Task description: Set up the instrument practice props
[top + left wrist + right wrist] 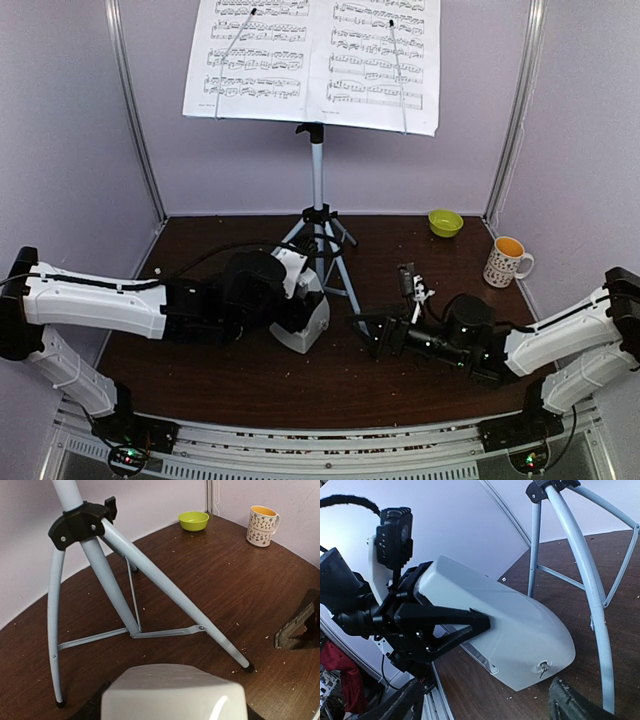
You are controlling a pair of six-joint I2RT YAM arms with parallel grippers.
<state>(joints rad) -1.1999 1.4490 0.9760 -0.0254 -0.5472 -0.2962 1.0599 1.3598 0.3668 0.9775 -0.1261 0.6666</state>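
The silver tripod music stand (318, 215) stands at the back centre, and its desk holds two white sheet-music pages (315, 60). My left gripper (303, 312) is shut on the white pyramid metronome (305, 325) and holds it tilted, above the table, just left of the tripod's front leg. In the left wrist view the metronome (175, 692) fills the bottom and hides my fingers. In the right wrist view the left gripper's black fingers (445, 622) clamp the metronome (520, 630), whose winding key (541, 668) faces me. My right gripper (385, 342) is open and empty, just right of the metronome.
A yellow-green bowl (445, 222) and a white mug with orange inside (507, 261) stand at the back right. The tripod legs (170, 592) spread over the dark wooden table (250, 385), close to both grippers.
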